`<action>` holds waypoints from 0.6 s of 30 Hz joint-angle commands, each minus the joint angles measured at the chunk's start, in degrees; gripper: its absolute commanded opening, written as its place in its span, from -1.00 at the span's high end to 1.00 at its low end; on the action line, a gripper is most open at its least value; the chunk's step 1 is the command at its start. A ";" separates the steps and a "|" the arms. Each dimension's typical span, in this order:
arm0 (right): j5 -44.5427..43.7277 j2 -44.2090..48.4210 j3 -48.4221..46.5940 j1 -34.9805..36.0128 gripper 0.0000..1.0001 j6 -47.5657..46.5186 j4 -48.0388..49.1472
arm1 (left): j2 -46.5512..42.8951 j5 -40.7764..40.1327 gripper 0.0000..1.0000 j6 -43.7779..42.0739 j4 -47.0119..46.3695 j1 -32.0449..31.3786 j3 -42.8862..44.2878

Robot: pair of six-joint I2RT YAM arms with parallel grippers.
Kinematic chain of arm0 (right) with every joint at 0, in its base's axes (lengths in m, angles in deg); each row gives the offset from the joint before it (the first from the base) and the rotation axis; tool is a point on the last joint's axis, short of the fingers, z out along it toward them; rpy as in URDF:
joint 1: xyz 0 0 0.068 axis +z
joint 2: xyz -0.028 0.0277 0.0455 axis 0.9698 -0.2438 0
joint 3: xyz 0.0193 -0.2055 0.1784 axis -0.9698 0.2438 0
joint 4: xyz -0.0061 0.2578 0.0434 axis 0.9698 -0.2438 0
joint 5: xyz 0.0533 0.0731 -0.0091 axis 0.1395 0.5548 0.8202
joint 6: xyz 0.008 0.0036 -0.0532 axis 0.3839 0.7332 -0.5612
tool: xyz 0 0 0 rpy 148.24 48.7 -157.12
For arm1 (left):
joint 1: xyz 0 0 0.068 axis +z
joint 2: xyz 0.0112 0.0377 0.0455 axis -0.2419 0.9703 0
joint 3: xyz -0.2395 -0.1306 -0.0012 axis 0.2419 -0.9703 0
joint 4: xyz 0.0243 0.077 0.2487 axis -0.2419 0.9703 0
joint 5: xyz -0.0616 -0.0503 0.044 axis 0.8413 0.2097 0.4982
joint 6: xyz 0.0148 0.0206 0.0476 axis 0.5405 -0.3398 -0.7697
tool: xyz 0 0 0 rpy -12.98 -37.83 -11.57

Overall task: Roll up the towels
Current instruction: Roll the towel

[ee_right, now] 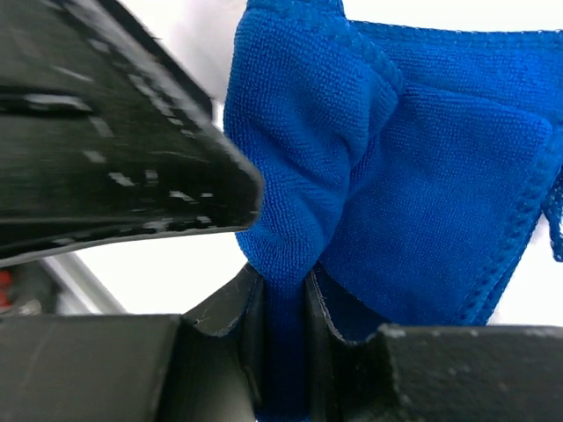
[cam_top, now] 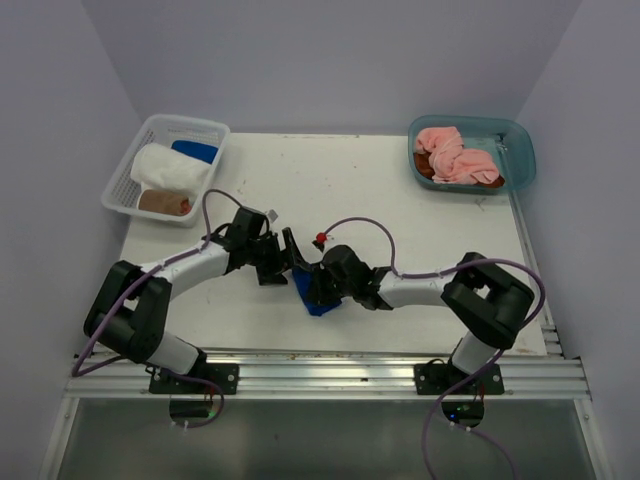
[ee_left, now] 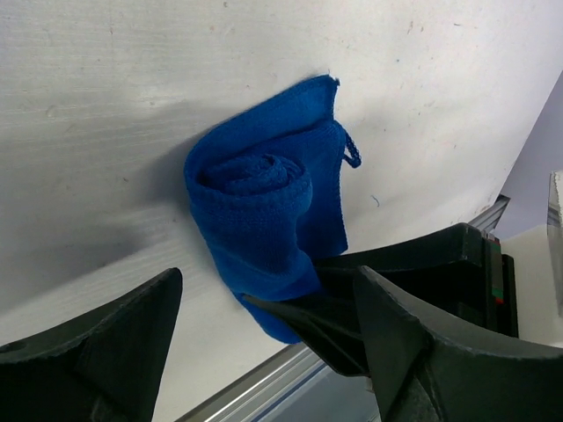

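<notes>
A royal blue towel [cam_top: 322, 303] lies partly rolled on the white table near its front edge. In the left wrist view the blue towel [ee_left: 259, 207] shows a rolled end with a loose flap behind it. My right gripper [cam_top: 316, 284] is shut on a fold of the blue towel [ee_right: 413, 176]; its jaws [ee_right: 281, 290] pinch the cloth between them. My left gripper [cam_top: 283, 257] is open and empty just left of the towel, with its fingers [ee_left: 106, 352] spread either side of the rolled end. The right gripper [ee_left: 378, 294] shows there at the towel's lower edge.
A white mesh basket [cam_top: 215, 127] at the back left holds a white towel [cam_top: 165, 168], a blue one [cam_top: 195, 150] and a brown one [cam_top: 163, 203]. A teal tub [cam_top: 525, 150] at the back right holds pink towels [cam_top: 455, 155]. The aluminium rail [cam_top: 330, 370] runs along the table's front edge.
</notes>
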 commanded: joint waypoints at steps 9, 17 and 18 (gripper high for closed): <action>10.15 -1.97 1.89 -1.85 1.00 6.12 10.57 | 2.04 3.46 -0.58 -0.11 -6.14 0.01 -2.32; 8.58 -2.59 1.01 -2.29 1.00 5.86 6.89 | 6.00 4.08 -0.04 0.33 -9.14 -0.34 -3.91; 7.71 -2.32 0.66 -2.29 1.00 5.51 5.92 | 6.17 4.08 0.02 0.42 -9.40 -0.34 -4.17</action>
